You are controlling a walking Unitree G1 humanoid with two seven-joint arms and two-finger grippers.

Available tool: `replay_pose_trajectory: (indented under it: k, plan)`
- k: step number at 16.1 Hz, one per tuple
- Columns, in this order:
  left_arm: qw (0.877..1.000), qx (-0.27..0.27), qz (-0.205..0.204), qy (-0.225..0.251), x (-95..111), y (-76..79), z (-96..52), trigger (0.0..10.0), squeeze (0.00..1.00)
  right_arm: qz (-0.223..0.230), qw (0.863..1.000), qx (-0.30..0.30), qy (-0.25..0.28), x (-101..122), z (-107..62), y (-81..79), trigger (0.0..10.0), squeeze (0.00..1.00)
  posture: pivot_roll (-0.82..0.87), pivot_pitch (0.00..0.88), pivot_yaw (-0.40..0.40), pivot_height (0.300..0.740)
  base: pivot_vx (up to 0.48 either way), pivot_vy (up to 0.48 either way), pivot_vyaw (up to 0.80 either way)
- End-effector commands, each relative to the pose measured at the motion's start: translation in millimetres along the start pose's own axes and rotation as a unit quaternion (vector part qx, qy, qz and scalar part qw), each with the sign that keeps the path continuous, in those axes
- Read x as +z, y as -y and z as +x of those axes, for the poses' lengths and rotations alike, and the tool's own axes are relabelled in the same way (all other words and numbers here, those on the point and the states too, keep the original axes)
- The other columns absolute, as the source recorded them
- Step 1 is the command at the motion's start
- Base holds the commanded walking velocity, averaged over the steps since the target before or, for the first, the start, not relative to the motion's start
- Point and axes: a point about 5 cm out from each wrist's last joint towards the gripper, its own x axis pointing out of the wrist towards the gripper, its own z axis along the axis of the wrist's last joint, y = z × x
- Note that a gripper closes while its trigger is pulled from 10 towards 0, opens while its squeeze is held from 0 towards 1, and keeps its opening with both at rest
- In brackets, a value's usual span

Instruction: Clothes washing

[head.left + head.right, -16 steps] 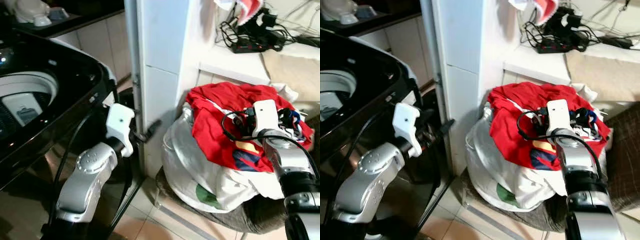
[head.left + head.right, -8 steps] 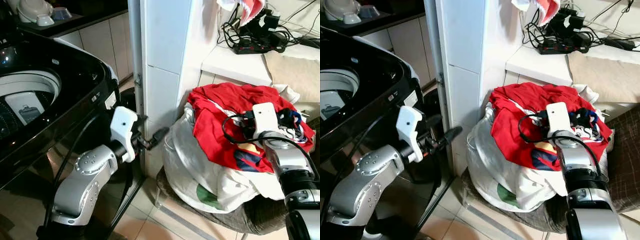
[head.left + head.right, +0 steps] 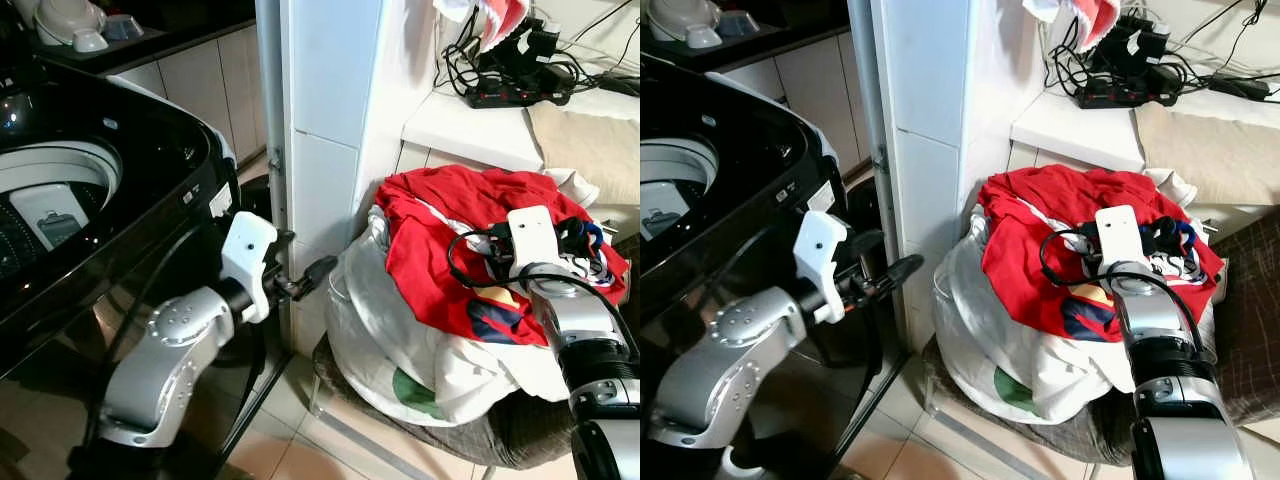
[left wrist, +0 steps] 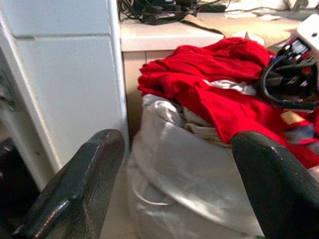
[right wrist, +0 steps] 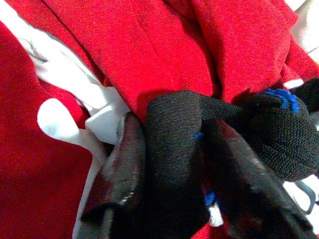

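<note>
A white laundry bag [image 3: 390, 330] stands on a low seat, heaped with clothes, a red garment [image 3: 440, 200] on top. My right gripper [image 5: 174, 129] rests on the pile's right side, shut on a black knit garment [image 5: 279, 134] with blue stitching [image 3: 1165, 235], also visible beside the wrist. My left gripper [image 4: 174, 189] is open and holds nothing. It hovers between the black top-loading washing machine [image 3: 130, 140] and the bag, with its fingertips [image 3: 318, 268] pointing at the bag. The washer's drum [image 3: 50, 195] is open.
A white tiled pillar [image 3: 320, 120] stands between washer and bag. Behind the bag, a white ledge [image 3: 460, 125] carries a power strip with tangled cables [image 3: 510, 90]. A dark woven seat [image 3: 520, 440] lies under the bag. Tiled floor [image 3: 300, 440] lies in front.
The view is nearly unchanged. My left gripper has edged a little toward the bag. The right gripper stays shut on the black garment.
</note>
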Motion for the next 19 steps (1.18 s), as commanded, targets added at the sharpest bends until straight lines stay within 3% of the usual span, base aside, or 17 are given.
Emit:
replay_pose_trajectory:
  k: [1,5,7,8,9,10,12,14,15,16,19]
  plan:
    - [1.000,-0.006,0.003,-0.002,0.2,4.1,1.2,10.0,0.00,0.000,1.000,-0.008,-0.002,0.4,-0.9,2.2,0.0,0.00,-0.01,0.000,-0.017,0.740,0.000,0.000,0.00]
    - [0.994,-0.031,-0.098,0.029,6.5,8.6,2.7,10.0,0.00,0.006,1.000,-0.011,-0.003,-0.2,-1.3,2.4,0.0,0.00,-0.02,0.000,-0.015,0.740,0.000,0.000,0.00]
    - [0.999,-0.021,-0.048,0.006,1.7,8.5,2.9,10.0,0.00,0.007,1.000,-0.011,-0.002,-0.2,-2.0,2.5,0.0,0.00,-0.02,0.000,-0.012,0.740,0.000,0.000,0.00]
    - [0.999,-0.010,-0.035,0.020,2.2,7.1,4.2,10.0,0.00,0.008,1.000,-0.012,-0.001,-0.2,-2.5,2.6,0.0,0.00,-0.02,0.000,-0.012,0.740,0.000,0.000,0.00]
    - [0.996,0.025,-0.057,0.058,6.1,2.1,6.3,10.0,0.00,0.009,1.000,-0.012,0.000,-0.3,-3.3,2.6,0.0,0.00,-0.02,0.000,-0.009,0.740,0.000,0.000,0.00]
    - [0.991,0.043,-0.105,0.076,9.4,-0.7,7.2,10.0,0.00,0.010,1.000,-0.011,0.000,-0.5,-3.7,2.5,0.0,0.00,-0.03,0.000,-0.010,0.740,0.000,0.000,0.00]
    - [0.989,0.074,-0.083,0.097,12.1,-5.4,8.1,10.0,0.00,0.012,1.000,-0.012,0.002,0.3,-4.6,3.2,0.0,0.00,-0.03,0.000,-0.011,0.740,0.000,0.000,0.00]
    - [0.989,0.129,0.011,0.068,11.4,-12.6,6.3,10.0,0.00,0.016,0.999,-0.027,0.041,19.0,-15.0,10.5,0.0,0.00,-0.02,0.000,-0.016,0.740,0.000,0.000,0.00]
    - [0.989,0.129,0.011,0.068,11.4,-12.6,6.3,10.0,0.00,0.016,0.999,-0.027,0.041,19.0,-15.0,10.5,0.0,0.00,-0.02,0.000,-0.016,0.740,0.000,0.000,0.00]
    - [0.994,0.081,0.015,0.074,13.1,-8.3,6.3,10.0,0.00,0.013,0.997,-0.029,0.069,35.9,-24.5,16.1,0.0,0.00,-0.02,0.000,-0.021,0.740,0.000,0.000,0.00]
    - [0.992,0.069,0.009,0.106,22.3,-10.4,7.1,10.0,0.00,-0.002,0.991,-0.022,0.129,75.6,-49.4,30.1,0.0,0.00,-0.03,0.000,-0.014,0.740,0.000,0.000,0.00]
